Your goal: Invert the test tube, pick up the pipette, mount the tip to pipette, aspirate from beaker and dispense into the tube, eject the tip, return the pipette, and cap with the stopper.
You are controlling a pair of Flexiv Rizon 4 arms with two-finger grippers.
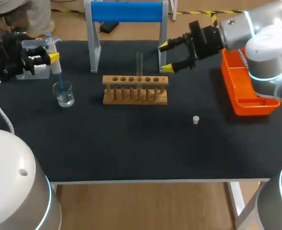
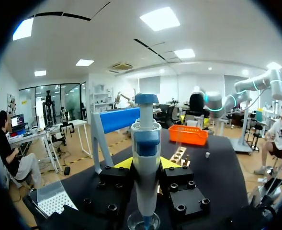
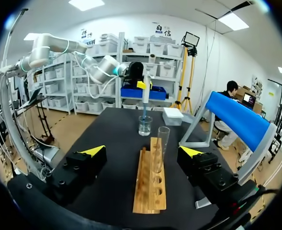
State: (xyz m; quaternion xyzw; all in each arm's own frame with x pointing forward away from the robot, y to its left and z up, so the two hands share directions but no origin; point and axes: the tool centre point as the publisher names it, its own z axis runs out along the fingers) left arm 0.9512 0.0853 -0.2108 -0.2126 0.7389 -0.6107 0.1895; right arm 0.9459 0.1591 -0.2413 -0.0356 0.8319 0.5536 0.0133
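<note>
From my seat I see a table (image 1: 131, 148) with a black top and a white front edge on a wooden floor (image 1: 145, 206); flat ceiling panels (image 2: 161, 18) light a white-walled room, storage shelves (image 3: 162, 50) along one wall

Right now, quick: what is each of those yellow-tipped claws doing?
Left gripper: shut on the pipette, its tip in the beaker.
Right gripper: open, holding nothing.
</note>
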